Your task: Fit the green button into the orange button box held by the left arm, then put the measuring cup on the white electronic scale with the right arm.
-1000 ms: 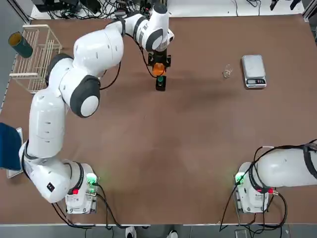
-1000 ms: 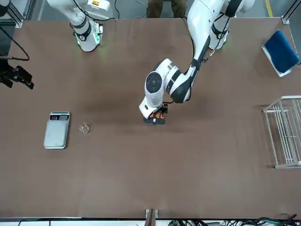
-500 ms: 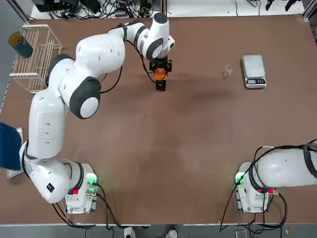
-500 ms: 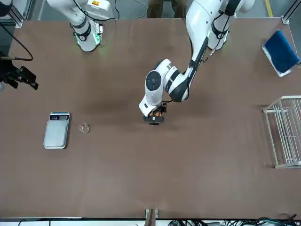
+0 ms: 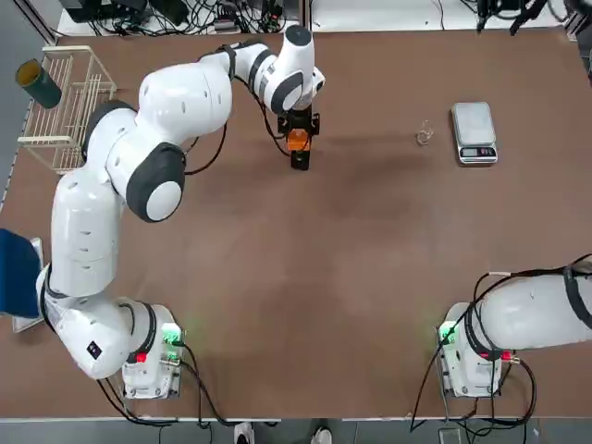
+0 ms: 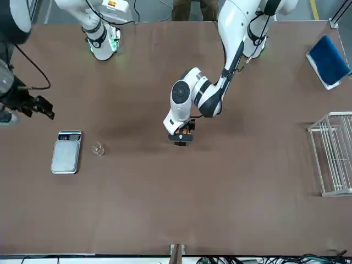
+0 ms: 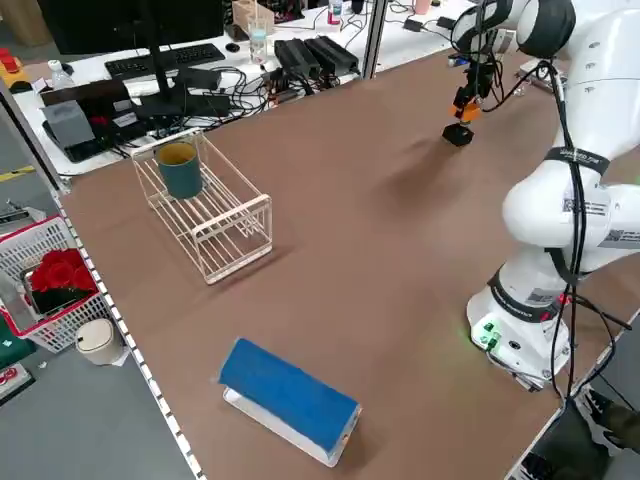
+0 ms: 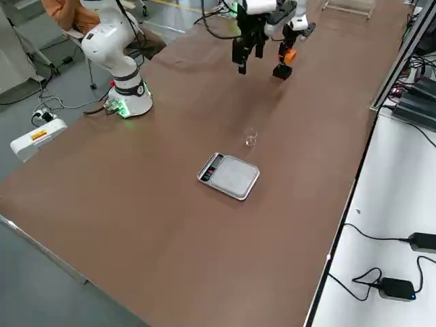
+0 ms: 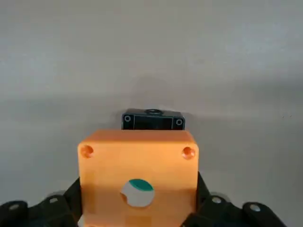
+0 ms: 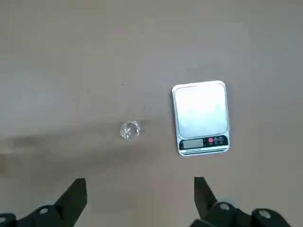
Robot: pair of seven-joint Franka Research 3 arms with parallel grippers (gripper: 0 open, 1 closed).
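Observation:
My left gripper is shut on the orange button box at the table's far middle. The box hangs just above a small black block. In the left wrist view the green button shows through the round hole in the orange button box, with the black block just beyond. The clear measuring cup stands beside the white electronic scale at the far right. My right gripper hovers open high over that area. Its wrist view shows the measuring cup and the scale below.
A wire basket with a teal cup at its edge stands at the far left. A blue pad lies at the left edge. Both arm bases stand along the near edge.
The left gripper has shifted the orange box slightly closer to the black block. The right gripper has moved toward the scale and the cup.

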